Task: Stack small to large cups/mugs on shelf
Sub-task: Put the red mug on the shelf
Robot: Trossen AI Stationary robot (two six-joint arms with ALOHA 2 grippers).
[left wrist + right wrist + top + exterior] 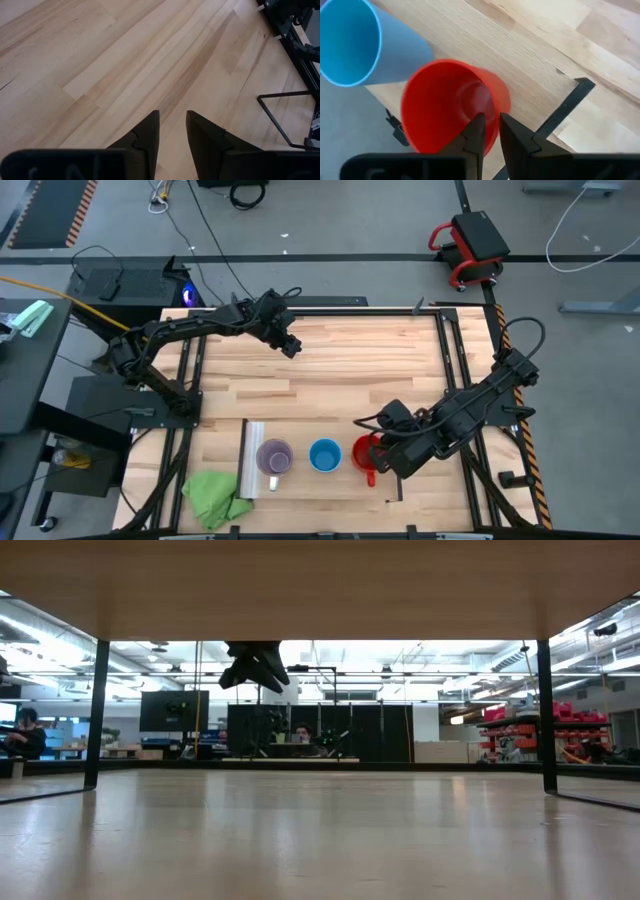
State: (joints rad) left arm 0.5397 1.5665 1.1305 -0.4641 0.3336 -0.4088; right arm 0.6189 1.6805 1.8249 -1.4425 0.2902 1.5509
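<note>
We take the shelf (310, 480) as our landmark: a light-wood panel near the front edge of the surface (330, 370), with a silvery strip at one short end. On it stand three mugs in a row. The purple mug (274, 457) sits just beside the silvery strip, the blue mug (324, 455) is in the middle, and the red mug (364, 453) is at the opposite end, near the dark strip.

The right gripper (489, 131) is at that far end of the shelf, right at the red mug. In its wrist view the fingers are drawn close together over the mug's wall, with only a narrow gap between them. We cannot tell whether they pinch the rim or merely hover above it.

Just off the silvery end of the shelf lies a green cloth (216, 496), apart from the mugs.

Well beyond the shelf, over bare wood toward the back of the surface, the left gripper (172, 131) waits with its fingers slightly parted and holding nothing.

We judge the step in hand to be the work on the red mug, the largest. No mug is nested yet. Next, a smaller mug must be lifted clear and lowered upright into a larger one, handles kept from catching.
</note>
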